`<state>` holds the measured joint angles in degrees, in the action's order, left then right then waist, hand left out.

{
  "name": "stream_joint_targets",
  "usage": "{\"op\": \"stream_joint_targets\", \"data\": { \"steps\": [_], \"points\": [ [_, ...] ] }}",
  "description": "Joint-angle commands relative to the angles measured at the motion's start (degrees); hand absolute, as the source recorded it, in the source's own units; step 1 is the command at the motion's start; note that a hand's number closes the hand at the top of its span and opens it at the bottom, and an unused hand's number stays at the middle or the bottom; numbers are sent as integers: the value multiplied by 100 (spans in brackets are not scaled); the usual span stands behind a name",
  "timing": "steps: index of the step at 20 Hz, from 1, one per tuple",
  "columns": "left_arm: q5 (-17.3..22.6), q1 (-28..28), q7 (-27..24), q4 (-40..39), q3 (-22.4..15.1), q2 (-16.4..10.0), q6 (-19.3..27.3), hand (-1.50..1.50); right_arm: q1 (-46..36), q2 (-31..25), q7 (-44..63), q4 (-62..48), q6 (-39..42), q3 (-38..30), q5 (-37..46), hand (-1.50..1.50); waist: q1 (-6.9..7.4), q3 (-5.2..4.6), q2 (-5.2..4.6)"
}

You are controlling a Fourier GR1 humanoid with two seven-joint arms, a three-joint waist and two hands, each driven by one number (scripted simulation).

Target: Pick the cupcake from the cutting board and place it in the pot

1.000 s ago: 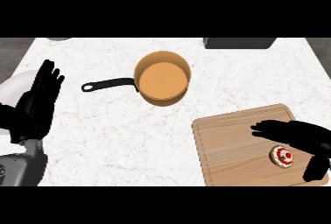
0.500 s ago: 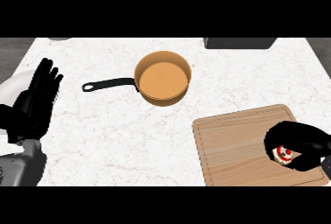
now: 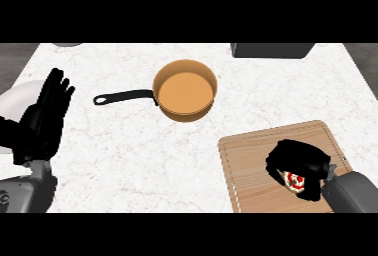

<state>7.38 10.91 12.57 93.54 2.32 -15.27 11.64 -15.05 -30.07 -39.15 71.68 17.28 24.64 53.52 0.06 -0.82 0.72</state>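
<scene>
one hand (image 3: pixel 299 161) curled round cupcake (image 3: pixel 294 180)

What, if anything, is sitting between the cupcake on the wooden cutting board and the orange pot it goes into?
Nothing visible. The black right hand is curled round the red-and-white cupcake on the rectangular wooden cutting board, and only bare white marble counter lies between there and the round orange pot with its black handle.

pot (image 3: pixel 184 91), well beyond the right hand (image 3: pixel 299 159): no readable text
cutting board (image 3: pixel 247 170), under that hand: no readable text
cupcake (image 3: pixel 295 180), in that hand: no lettering
counter (image 3: pixel 133 165): no signs
</scene>
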Motion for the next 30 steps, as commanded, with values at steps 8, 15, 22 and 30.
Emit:
{"op": "stream_joint_targets", "data": {
  "steps": [8, 15, 22, 30],
  "points": [
    [-4, 4, 15, -60, -88, 36, -61, 0, -260, 2954, 3686, 782, 190, 617, 147, 150, 146, 39, 61],
    [1, 141, 83, -88, -145, 101, -44, 0, -640, 2997, 5709, 1953, -1455, 811, -396, 150, 145, 80, 85],
    [51, 246, 116, -127, -64, -36, -164, 0, -1784, 3005, 8193, 2619, -2893, 1289, 121, 150, 304, 54, 56],
    [80, 366, 50, -202, 18, -74, -222, 0, -3877, 3006, 11272, 2137, -3293, 1690, 325, 150, 360, 58, -27]
  ]
}}
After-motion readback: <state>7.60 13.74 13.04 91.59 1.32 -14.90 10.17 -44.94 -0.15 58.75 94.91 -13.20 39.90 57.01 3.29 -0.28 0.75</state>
